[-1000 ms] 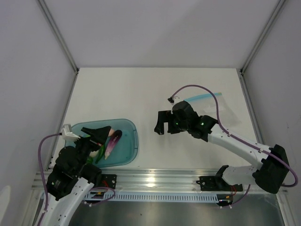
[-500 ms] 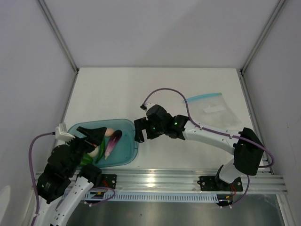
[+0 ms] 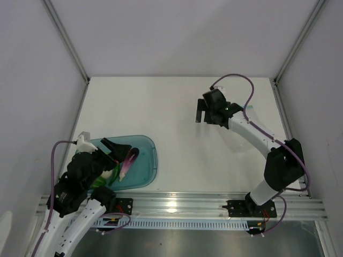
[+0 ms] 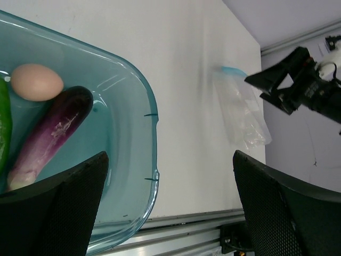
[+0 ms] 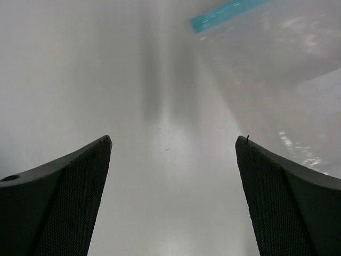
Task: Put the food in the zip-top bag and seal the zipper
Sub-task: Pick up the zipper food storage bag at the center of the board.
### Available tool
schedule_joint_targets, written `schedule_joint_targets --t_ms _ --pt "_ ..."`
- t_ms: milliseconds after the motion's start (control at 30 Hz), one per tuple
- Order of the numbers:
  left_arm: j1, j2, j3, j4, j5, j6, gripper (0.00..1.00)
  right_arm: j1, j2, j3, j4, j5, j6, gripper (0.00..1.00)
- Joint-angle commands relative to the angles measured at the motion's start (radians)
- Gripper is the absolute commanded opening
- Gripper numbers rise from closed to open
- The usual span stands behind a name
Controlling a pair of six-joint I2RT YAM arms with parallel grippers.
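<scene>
Overhead: teal tray (image 3: 151, 160) is sitting near-left, holding the eggplant (image 3: 127, 162). Your left gripper (image 3: 119, 154) is hanging over it; your right gripper (image 3: 204, 115) is reaching out just right of centre, arm bent.

Left wrist: tray is also carrying an egg-shaped piece (image 4: 36, 81) and a green vegetable (image 4: 3, 125); jaws are standing wide apart, empty. Zip-top bag (image 4: 242, 114) is lying on the table (image 4: 186, 80), well apart from the tray.

Right wrist: jaws are standing wide, empty, hovering just beside the bag, zipper (image 5: 226, 12) showing top right.
</scene>
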Motion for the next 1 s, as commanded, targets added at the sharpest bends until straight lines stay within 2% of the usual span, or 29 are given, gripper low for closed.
schedule_joint_targets --t_ms 0,100,200,333,433,567,633,667,700,900,967 --pt "0.008 0.009 -0.018 0.09 0.09 0.046 0.99 -0.037 0.138 0.123 -0.095 0.236 -0.136 0.99" --pt "0.008 0.01 -0.035 0.156 0.192 0.096 0.99 -0.039 0.24 0.23 -0.194 0.351 -0.195 0.99" --pt "0.008 0.001 -0.061 0.223 0.265 0.123 1.0 -0.033 0.329 0.254 -0.202 0.411 -0.265 0.99" --pt "0.008 -0.003 -0.095 0.279 0.283 0.126 0.99 -0.039 0.442 0.261 -0.185 0.539 -0.313 1.0" --pt "0.008 0.019 -0.098 0.305 0.3 0.123 0.99 -0.057 0.502 0.275 -0.166 0.579 -0.334 0.99" --pt "0.008 0.044 -0.096 0.328 0.323 0.123 0.99 -0.061 0.531 0.275 -0.126 0.669 -0.348 0.98" --pt "0.008 0.047 -0.101 0.329 0.326 0.121 0.99 -0.061 0.524 0.255 -0.082 0.689 -0.367 0.89" --pt "0.008 0.049 -0.099 0.331 0.325 0.12 1.0 -0.061 0.518 0.245 -0.064 0.688 -0.373 0.82" --pt "0.008 0.046 -0.102 0.332 0.325 0.12 0.99 -0.059 0.502 0.231 -0.044 0.686 -0.38 0.64" --pt "0.008 0.036 -0.113 0.334 0.323 0.109 1.0 -0.03 0.436 0.136 0.061 0.686 -0.407 0.03" --pt "0.008 0.04 -0.111 0.339 0.332 0.106 1.0 -0.007 0.415 0.103 0.091 0.686 -0.411 0.0"
